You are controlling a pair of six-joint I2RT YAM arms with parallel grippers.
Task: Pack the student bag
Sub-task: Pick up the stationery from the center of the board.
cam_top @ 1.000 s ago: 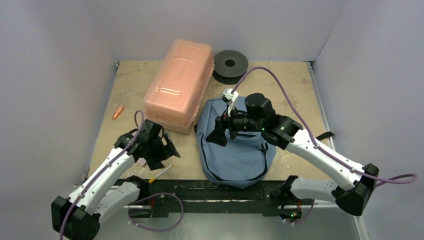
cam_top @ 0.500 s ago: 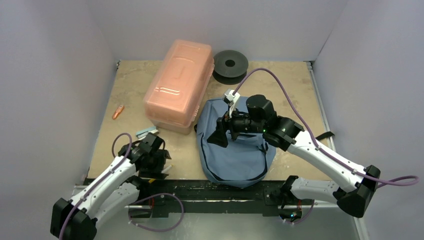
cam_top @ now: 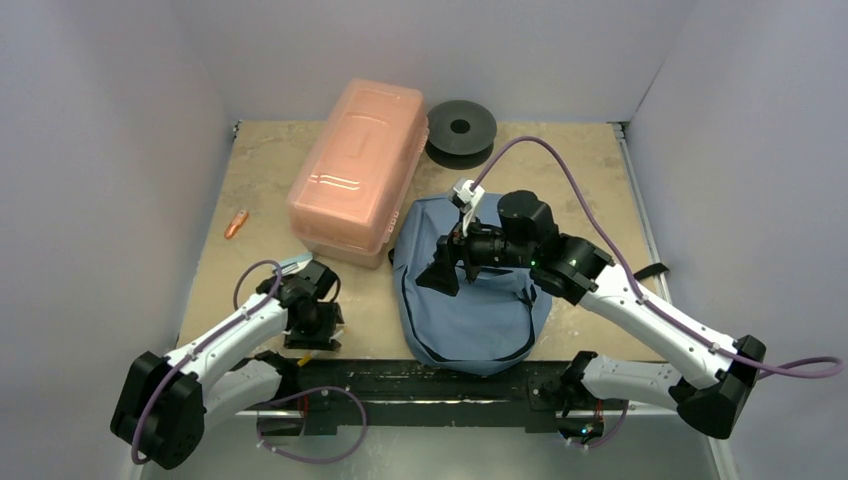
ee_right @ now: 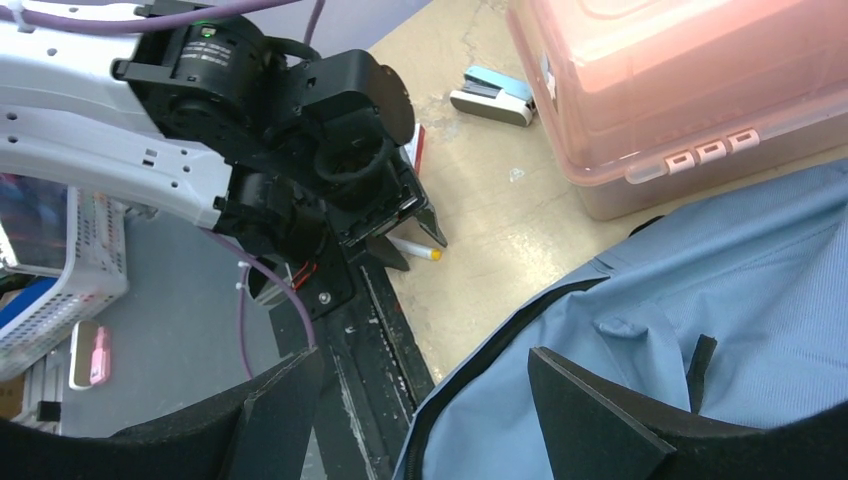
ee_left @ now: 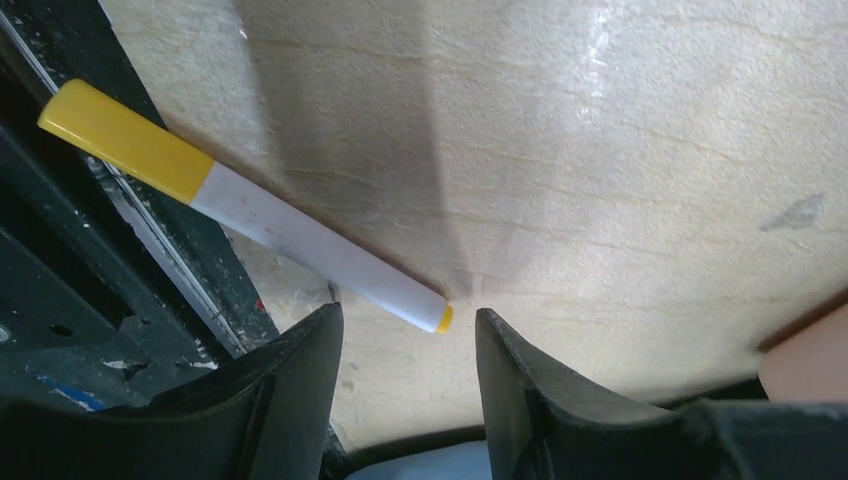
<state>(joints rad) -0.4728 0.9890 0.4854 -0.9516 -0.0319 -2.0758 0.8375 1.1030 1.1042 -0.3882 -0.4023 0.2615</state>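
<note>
Bag: the blue-grey backpack [cam_top: 470,320] lies flat on the table [cam_top: 560,170], in the middle and toward the near edge, just right of the pink box [cam_top: 355,170]
Bag edge: a dark zipper line [ee_right: 480,330] runs round its rim; whether it is unzipped cannot be told
Right gripper: the right gripper [ee_right: 425,370] hangs over the upper left part of the backpack, its two fingers spread wide with nothing between them, clear of the fabric
Left gripper: the left gripper [ee_left: 405,330] is low at the near left edge of the table, pointing down, jaws apart and gripping nothing
Marker: a white marker with a yellow cap [ee_left: 240,205] lies slantwise along the table's near edge beside the black rail [ee_left: 60,300]; its small yellow end sits just ahead of the gap between the left fingers, nearer one finger than the other, and not pinched
Pink box: closed, standing at the far left of the backpack, latches facing the backpack
Small items: a blue and white object [ee_right: 493,95] lies on the table beside the box's near corner; a small orange piece [cam_top: 236,224] lies well apart near the left wall
Black disc: a round black disc [cam_top: 461,128] rests at the far edge, just right of the box
</note>
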